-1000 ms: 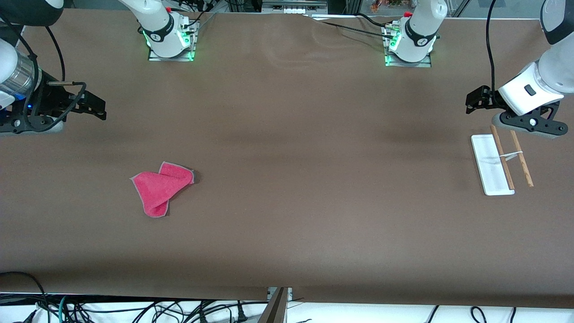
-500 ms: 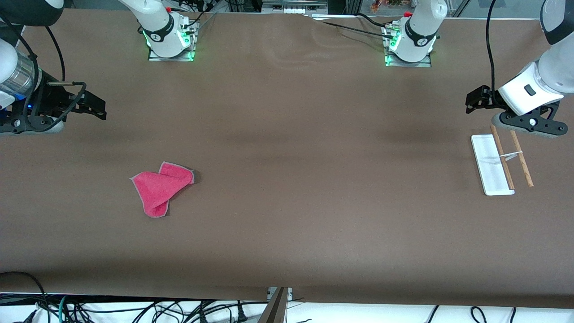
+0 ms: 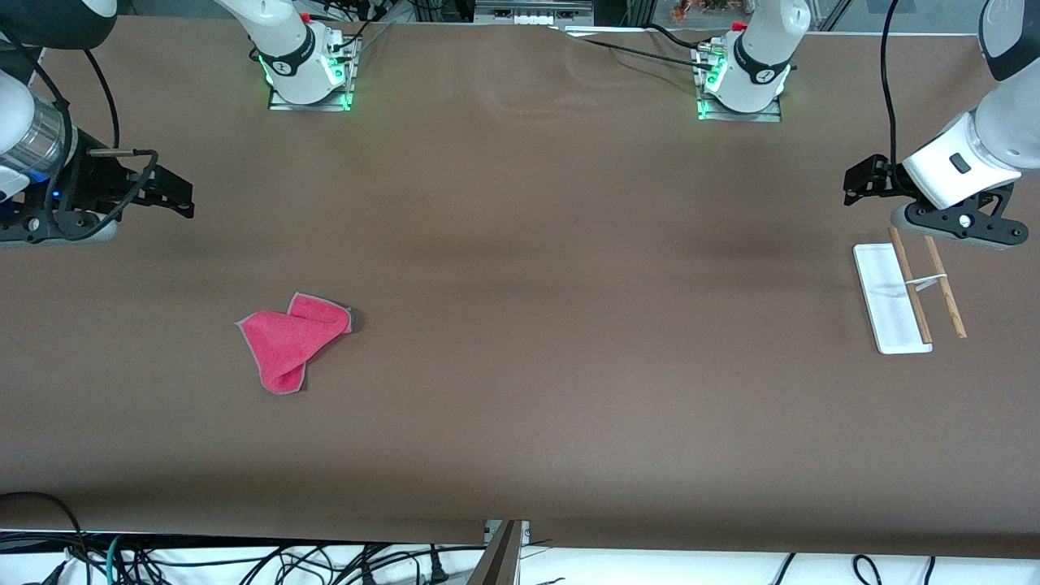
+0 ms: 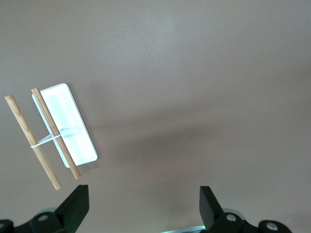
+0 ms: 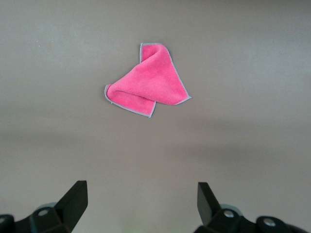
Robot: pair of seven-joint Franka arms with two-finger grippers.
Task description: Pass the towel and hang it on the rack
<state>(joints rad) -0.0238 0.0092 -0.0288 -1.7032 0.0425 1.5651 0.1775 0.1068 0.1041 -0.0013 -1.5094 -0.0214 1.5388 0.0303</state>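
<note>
The towel lies folded on the brown table toward the right arm's end, pink-red face up with a grey stitched edge; it also shows in the right wrist view. The rack stands toward the left arm's end: a white base with two light-brown rods; it also shows in the left wrist view. My right gripper is open and empty in the air at the right arm's end, apart from the towel. My left gripper is open and empty, up in the air beside the rack.
The two arm bases stand along the table's edge farthest from the front camera, with black cables lying between them. More cables hang below the table's near edge.
</note>
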